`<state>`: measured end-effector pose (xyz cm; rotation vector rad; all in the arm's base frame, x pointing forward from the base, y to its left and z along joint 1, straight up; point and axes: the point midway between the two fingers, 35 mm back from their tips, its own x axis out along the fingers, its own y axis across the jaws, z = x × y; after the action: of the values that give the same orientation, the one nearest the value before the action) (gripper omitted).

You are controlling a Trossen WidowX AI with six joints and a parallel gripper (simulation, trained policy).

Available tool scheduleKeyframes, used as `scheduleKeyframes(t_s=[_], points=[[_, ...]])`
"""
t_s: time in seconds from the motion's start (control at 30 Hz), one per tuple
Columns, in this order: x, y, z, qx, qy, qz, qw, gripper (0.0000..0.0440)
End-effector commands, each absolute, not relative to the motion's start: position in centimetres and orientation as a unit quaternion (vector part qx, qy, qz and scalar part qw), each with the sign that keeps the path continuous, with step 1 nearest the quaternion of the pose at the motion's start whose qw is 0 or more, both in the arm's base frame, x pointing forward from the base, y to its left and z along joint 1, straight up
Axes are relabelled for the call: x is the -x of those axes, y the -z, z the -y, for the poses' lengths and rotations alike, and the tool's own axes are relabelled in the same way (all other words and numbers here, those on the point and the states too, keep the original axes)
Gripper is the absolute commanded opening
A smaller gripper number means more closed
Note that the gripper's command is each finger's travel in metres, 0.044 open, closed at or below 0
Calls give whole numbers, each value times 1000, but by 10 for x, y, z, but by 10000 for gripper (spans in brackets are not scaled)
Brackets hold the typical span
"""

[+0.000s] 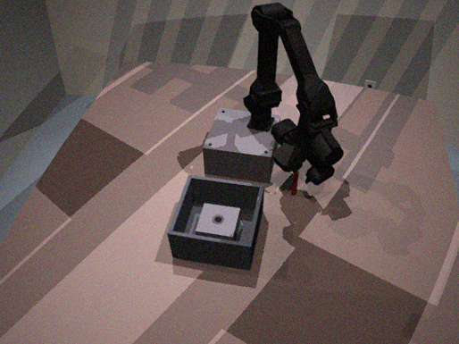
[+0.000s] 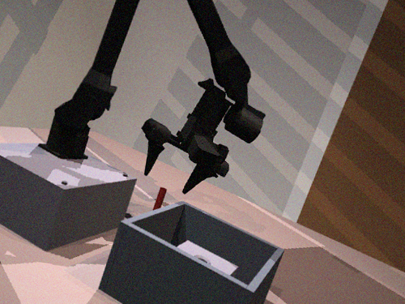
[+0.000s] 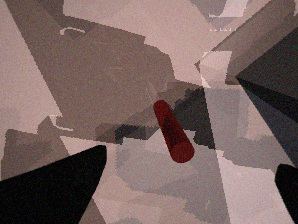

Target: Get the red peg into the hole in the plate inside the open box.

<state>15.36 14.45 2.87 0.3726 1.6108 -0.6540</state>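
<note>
The red peg (image 1: pixel 295 184) (image 2: pixel 159 199) (image 3: pixel 172 130) stands upright on the table, beside the box and outside it. Its lower part is hidden behind the box in the exterior view. My gripper (image 2: pixel 165 183) (image 3: pixel 188 162) is open and empty, with its fingertips just above the height of the peg's top. In the wrist view the peg shows between the two fingers and a little ahead of them. The open dark box (image 1: pixel 210 254) (image 2: pixel 179 293) holds a pale plate (image 1: pixel 229 227) (image 2: pixel 220 264) at its bottom, with an empty round hole in the middle.
The grey block (image 1: pixel 235 168) (image 2: pixel 13 194) under the arm's base stands close behind the box, on the other side of the peg from the table's open side. The box's dark wall (image 3: pixel 275 75) also shows at the right of the wrist view. Patchy shadows cross the table.
</note>
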Motion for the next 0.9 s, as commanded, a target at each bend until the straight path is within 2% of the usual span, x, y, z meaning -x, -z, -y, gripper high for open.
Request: scheduleKeyframes(t_s=[0.0, 0.27, 0.37, 0.87], points=[[-152, -16, -142, -161, 291, -701, 631, 440], [-155, 15, -142, -167, 288, -693, 639, 439], [-154, 24, -141, -166, 287, -694, 640, 413], [-143, 53, -132, -141, 314, -705, 620, 40]])
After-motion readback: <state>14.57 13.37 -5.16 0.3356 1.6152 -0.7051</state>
